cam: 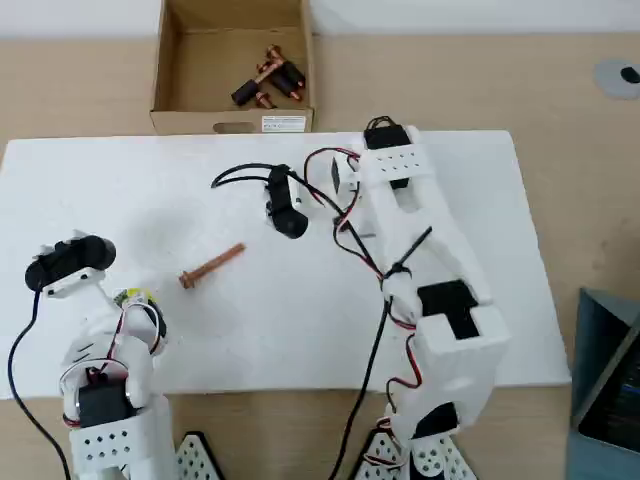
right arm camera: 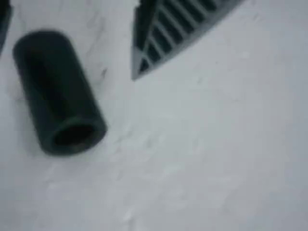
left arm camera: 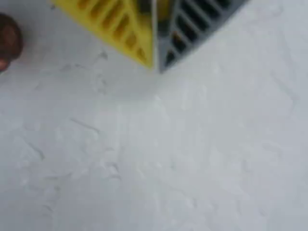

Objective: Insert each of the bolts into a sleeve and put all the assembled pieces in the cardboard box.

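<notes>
A copper bolt [cam: 212,265] lies loose on the white mat [cam: 480,160], and its head [left arm camera: 6,42] shows in the left wrist view. My left gripper [left arm camera: 155,65] hangs low over the mat just short of that head, its yellow and grey fingers shut together with nothing between them; in the high view it [cam: 135,298] sits at the front left. A black sleeve [right arm camera: 57,91] lies on its side on the mat between the open fingers of my right gripper [right arm camera: 67,60], which hangs over the mat's middle [cam: 290,222]. The cardboard box [cam: 165,70] at the back holds several assembled pieces [cam: 268,80].
The right arm's white body [cam: 450,300] and its cables [cam: 345,215] stretch across the right half of the mat. A dark container [cam: 605,390] stands at the right edge. Bare mat lies between the bolt and the box.
</notes>
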